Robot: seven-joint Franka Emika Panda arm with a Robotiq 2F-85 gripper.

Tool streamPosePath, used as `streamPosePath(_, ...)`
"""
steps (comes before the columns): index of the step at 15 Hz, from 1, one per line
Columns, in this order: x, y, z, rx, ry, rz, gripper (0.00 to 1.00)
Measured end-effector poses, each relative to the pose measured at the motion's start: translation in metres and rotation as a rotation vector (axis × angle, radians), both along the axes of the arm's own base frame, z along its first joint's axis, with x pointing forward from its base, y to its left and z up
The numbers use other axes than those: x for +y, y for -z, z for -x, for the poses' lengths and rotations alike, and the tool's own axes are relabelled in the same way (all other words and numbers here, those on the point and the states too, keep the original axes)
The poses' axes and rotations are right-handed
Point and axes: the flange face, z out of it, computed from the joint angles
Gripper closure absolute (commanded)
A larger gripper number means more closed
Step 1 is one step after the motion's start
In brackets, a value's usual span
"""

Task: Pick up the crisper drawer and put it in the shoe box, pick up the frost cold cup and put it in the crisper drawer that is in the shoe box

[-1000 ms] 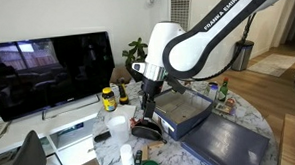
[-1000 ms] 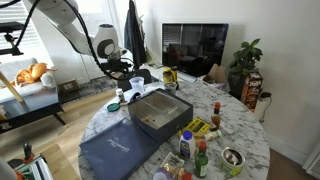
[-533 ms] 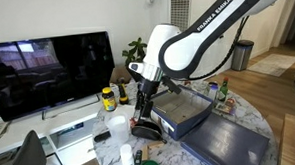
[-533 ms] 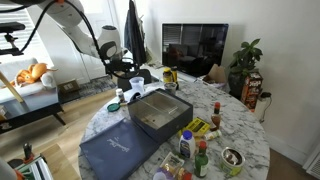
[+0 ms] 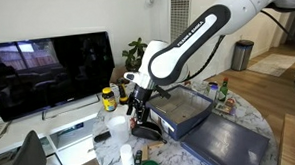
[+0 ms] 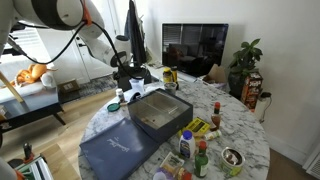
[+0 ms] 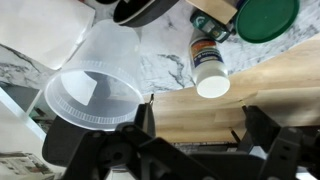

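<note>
Hovering with fingers spread and empty, gripper [image 7: 197, 140] is facing cup [image 7: 95, 85] at ten o'clock, bottle [image 7: 210, 68] at twelve; green lid [image 7: 268, 17] cropped at one.

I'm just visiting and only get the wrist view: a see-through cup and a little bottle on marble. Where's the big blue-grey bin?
Observer: In an exterior view, the shoe box stands right beside the gripper, on the side away from the frost cold cup.
Operator: Is that cup standing or tipped over?
Observer: Standing upright on the table, rim up.
Operator: Anything else big near the bin?
Observer: A flat blue-grey slab lies on the table beside the shoe box.
Operator: And behind all this?
Observer: A dark television stands beyond the table.
</note>
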Motion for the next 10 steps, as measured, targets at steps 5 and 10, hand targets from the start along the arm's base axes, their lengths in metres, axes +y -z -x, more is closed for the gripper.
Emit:
streamPosePath(5, 0.001, 0.019, -0.027, -0.076, -0.011, 0.0, 0.0)
streamPosePath(10, 0.01, 0.041, -0.041, -0.163, -0.053, 0.03, 0.0)
